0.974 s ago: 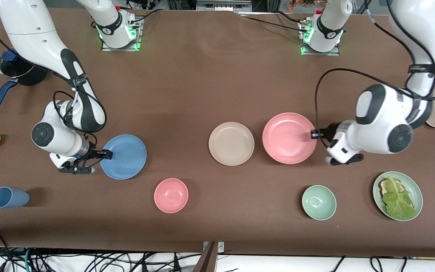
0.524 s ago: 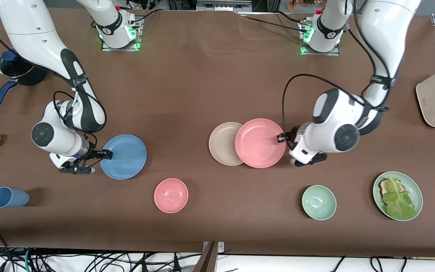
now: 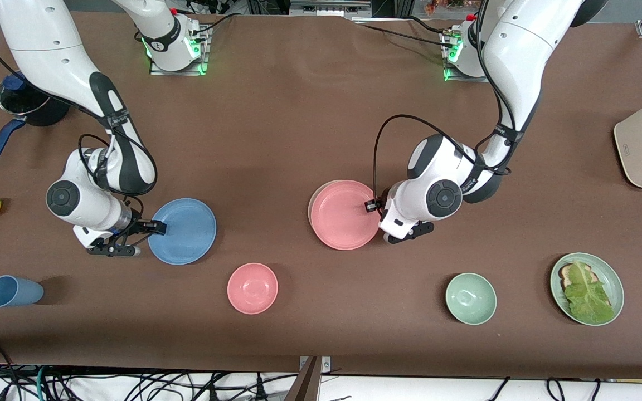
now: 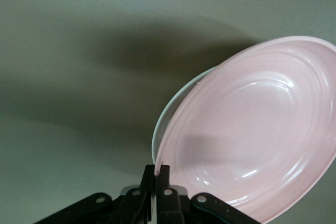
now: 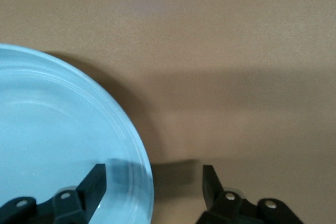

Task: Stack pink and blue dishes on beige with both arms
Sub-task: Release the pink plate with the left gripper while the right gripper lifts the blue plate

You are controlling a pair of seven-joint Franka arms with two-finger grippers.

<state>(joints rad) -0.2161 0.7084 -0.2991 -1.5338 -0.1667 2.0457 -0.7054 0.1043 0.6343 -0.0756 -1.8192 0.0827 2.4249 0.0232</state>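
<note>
Table: brown matte cloth covering, evenly lit, soft shadows. Front edge: tangled black cables hanging beneath. Upper edge: grey metal frame.

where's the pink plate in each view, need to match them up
Front view: the pink plate lies over the beige plate, mid-table, its rim pinched in the left claw.
Left wrist view: the pink plate fills much of the picture, tilted, a sliver of beige plate showing past its edge.
Right wrist view: not in it; only the blue plate shows.
Shared landmark: the left claw on the plate's rim.
</note>
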